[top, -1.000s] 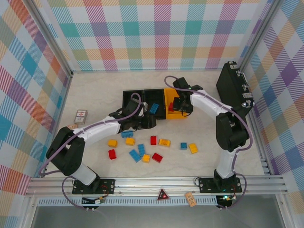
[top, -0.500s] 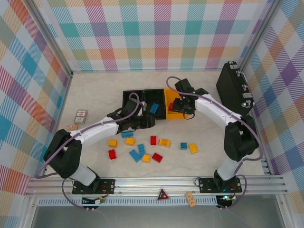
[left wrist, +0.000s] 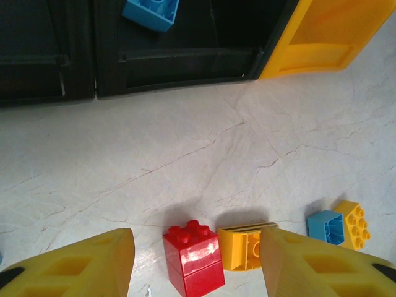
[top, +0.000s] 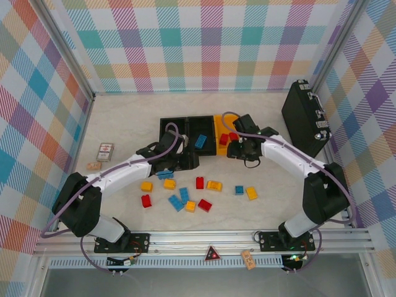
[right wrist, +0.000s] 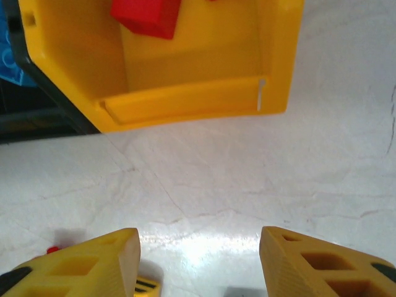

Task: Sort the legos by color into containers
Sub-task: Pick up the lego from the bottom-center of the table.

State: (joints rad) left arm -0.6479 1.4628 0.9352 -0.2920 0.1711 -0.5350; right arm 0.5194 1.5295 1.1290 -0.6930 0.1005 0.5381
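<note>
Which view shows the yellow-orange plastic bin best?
Right wrist: the yellow-orange plastic bin is close, its inside open to view. Top external has the right arm across part of it; left wrist catches one corner.

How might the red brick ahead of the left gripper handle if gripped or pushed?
The red brick looks rigid, likely not deforming. Its glossy sides may slip. Lying on its side, it could slide rather than tip if pushed.

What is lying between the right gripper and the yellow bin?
Nothing. In the right wrist view, the table between the right gripper and the yellow bin is bare; a red brick lies inside the bin.
</note>
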